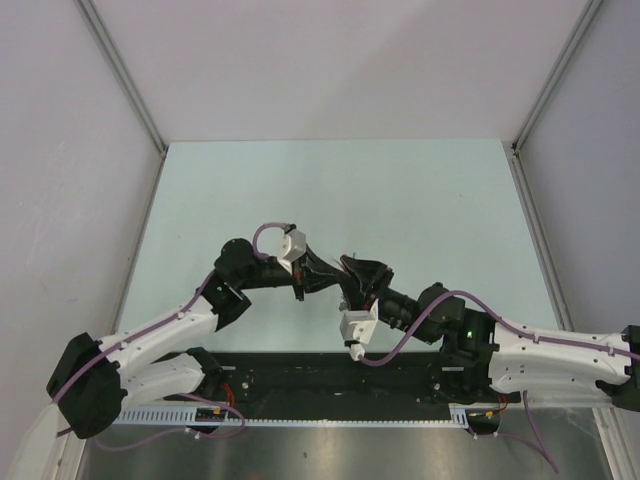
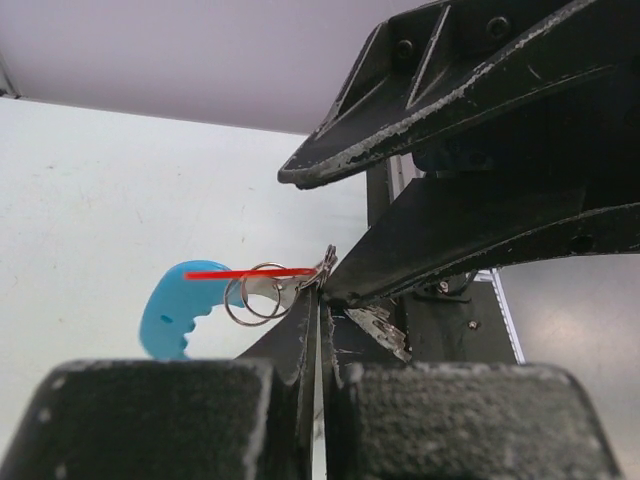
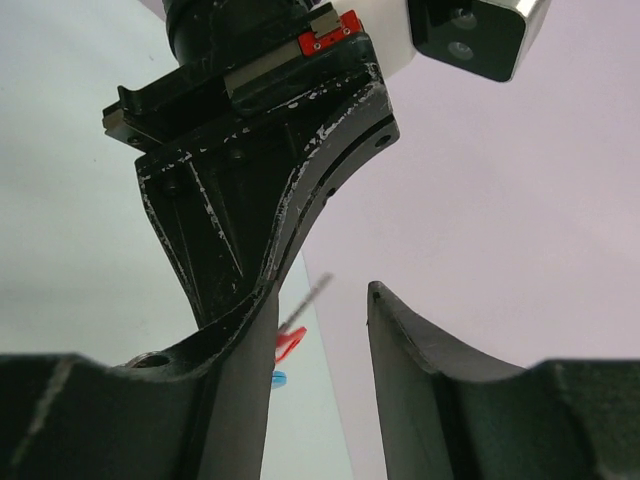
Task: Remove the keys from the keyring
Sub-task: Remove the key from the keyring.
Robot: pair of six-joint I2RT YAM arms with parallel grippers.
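Left wrist view: mid-frame, the left claw (image 2: 320, 300) clamps the keyring (image 2: 255, 297) steady so the right claw (image 3: 320, 298), jaws parted, can likely work the red key (image 2: 250, 271) free.

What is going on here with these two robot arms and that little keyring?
The two arms meet over the table, working at getting a key off a keyring. The left gripper is shut on one end of the keyring, with its blue section and the thin red key sticking out past the fingertips. The right gripper faces it close by, jaws open, with nothing between them. The key appears to be on the ring, so the removal is not yet done.
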